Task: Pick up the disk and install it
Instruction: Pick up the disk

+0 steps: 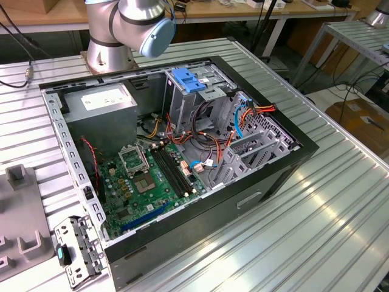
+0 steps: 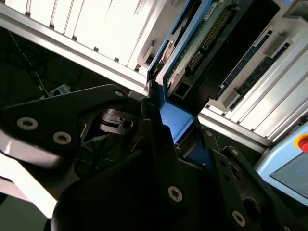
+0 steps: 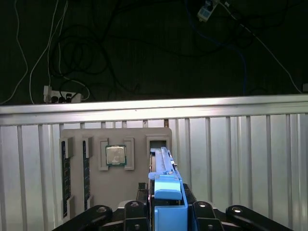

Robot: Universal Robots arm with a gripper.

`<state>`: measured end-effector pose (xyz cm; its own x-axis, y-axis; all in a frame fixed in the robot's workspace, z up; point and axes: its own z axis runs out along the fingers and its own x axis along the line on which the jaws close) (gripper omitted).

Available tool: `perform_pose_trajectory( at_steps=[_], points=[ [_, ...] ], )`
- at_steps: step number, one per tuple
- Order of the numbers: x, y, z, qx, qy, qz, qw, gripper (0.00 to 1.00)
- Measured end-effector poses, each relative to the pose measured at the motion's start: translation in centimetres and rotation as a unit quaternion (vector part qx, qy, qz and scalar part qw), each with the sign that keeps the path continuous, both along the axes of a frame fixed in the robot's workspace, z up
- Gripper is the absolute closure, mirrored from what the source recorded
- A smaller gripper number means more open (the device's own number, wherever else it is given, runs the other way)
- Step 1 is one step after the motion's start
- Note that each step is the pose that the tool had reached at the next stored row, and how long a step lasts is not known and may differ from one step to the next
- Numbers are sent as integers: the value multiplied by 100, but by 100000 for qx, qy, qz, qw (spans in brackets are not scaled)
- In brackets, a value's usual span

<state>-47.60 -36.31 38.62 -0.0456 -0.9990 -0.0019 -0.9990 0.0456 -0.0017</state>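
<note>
The disk [image 3: 162,166], seen edge-on in the first wrist view with its blue rail nearest the camera, is clamped between the fingers of the gripper [image 3: 167,204] over a slot in the grey holder tray [image 3: 137,139]. The tray lies near one edge of the ribbed worktop [image 3: 240,163]. A processor chip [image 3: 115,155] sits in the tray just beside the disk. In the exterior view the open computer case [image 1: 200,225] fills the worktop's middle.

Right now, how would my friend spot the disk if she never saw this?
In the first wrist view, find the grey parts tray on the ribbed metal table. The disk stands on edge there, right at the pincer. Only it has bright blue plastic; the square chip beside it lies flat.
</note>
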Motion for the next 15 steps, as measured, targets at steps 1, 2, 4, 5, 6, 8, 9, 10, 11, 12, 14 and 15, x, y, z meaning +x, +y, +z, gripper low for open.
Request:
perform_pose_trajectory(
  at_steps=[1,2,4,5,6,8,9,10,11,12,14,15],
  points=[
    [0,0,11,1,-2,0,100000,63],
    [0,0,31,1,-5,0,100000,63],
    [0,0,54,2,-4,0,100000,63],
    [0,0,65,4,-12,1,100000,63],
    [0,0,77,3,-6,-1,100000,63],
    [0,0,106,1,1,1,100000,63],
    [0,0,120,2,0,0,100000,63],
    [0,0,129,0,3,0,100000,63],
    [0,0,139,-1,7,0,100000,63],
    [0,0,150,1,8,-1,100000,63],
    [0,0,181,-1,23,2,100000,63],
    [0,0,196,2,24,0,100000,63]
  ],
)
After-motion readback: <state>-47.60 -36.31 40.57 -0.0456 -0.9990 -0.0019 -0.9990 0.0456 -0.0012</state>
